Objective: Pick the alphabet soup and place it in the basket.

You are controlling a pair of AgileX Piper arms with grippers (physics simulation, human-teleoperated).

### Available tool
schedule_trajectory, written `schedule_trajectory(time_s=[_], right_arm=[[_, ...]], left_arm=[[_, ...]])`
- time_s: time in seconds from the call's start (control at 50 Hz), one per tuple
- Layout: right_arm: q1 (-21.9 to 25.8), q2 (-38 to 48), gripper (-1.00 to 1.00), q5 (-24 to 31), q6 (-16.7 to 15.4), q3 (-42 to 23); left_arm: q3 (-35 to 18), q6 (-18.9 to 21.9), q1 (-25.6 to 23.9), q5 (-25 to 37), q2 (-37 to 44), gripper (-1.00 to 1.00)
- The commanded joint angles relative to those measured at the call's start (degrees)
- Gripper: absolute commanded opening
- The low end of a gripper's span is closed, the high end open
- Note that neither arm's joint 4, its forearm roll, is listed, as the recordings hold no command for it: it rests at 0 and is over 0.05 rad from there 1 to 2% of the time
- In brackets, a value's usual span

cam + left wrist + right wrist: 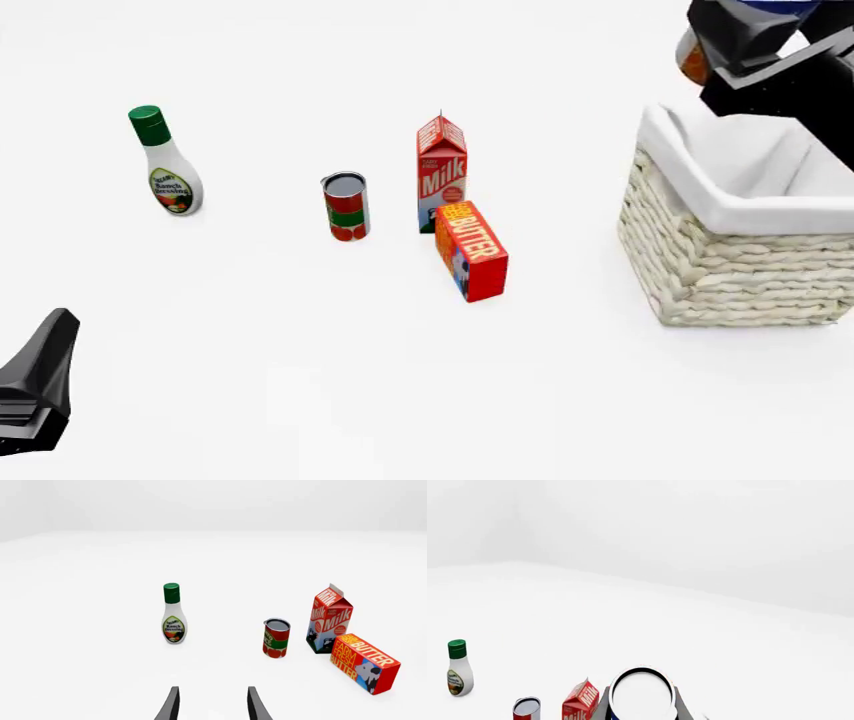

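My right gripper (731, 38) is shut on the alphabet soup (690, 56) and holds it high above the far left corner of the basket (747, 270). Only the can's orange-brown base edge and part of its blue label show in the front view. In the right wrist view the can's silver-white top (642, 692) fills the gap between the two fingers (602, 707). The basket is cream wicker with a white cloth lining and stands at the right. My left gripper (213, 707) is open and empty, low at the near left (40, 390).
A ranch dressing bottle (166, 165) stands at the far left. A red-and-green can (346, 205), a milk carton (442, 172) and a butter box (471, 250) stand together in the middle, left of the basket.
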Motion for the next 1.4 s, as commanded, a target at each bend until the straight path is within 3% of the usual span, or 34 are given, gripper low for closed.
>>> schedule_trajectory(time_s=[0.02, 0.72, 1.14, 1.4], right_arm=[[-4.34, -2.92, -1.0, 3.59, -0.46, -1.79], [-17.53, -5.01, -1.0, 7.02, -0.94, -1.2], [-18.94, -1.83, -1.0, 6.36, -2.41, -1.52], [-19.21, 0.0, -1.0, 10.62, -4.06, -3.49]], left_arm=[[0.0, 0.0, 0.0, 0.0, 0.0, 1.0], [0.0, 0.0, 0.0, 0.0, 0.0, 1.0], [0.0, 0.0, 0.0, 0.0, 0.0, 1.0], [0.0, 0.0, 0.0, 0.0, 0.0, 1.0]])
